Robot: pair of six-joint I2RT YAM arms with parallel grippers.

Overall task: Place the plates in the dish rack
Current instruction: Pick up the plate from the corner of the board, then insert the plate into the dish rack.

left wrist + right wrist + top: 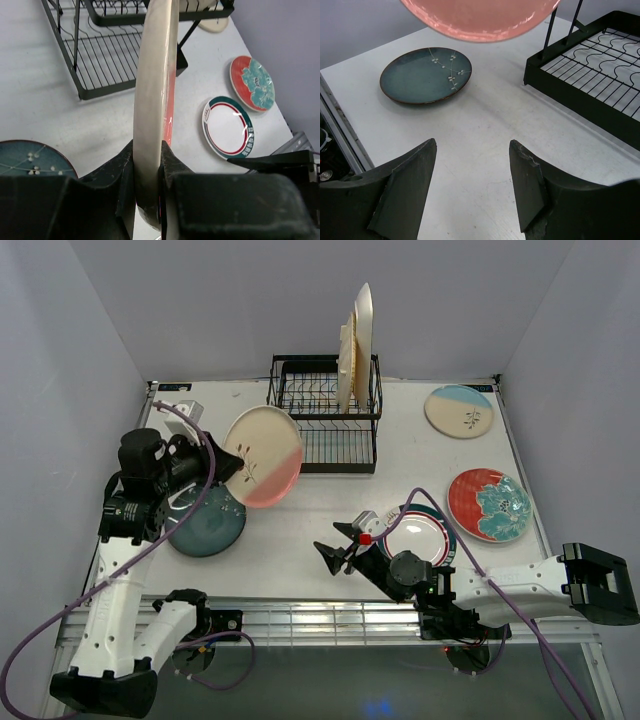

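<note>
Left tool: narrow, clamped on the rim of the cream-pink plate, which stands on edge up from its fingers.
Right tool: wide, holds nothing, above the bench.
Dish rack: one, ahead of both tools.
Plates in rack: two upright plates.
Plates on bench: four. The dark teal plate lies ahead-left of the right tool. The rimmed plate, red floral plate and cream-and-blue plate lie right of the left tool.
Plates in all: seven.

Cream-pink plate, dk teal plate w/ white blossoms, red-teal floral plate, blk rack
</note>
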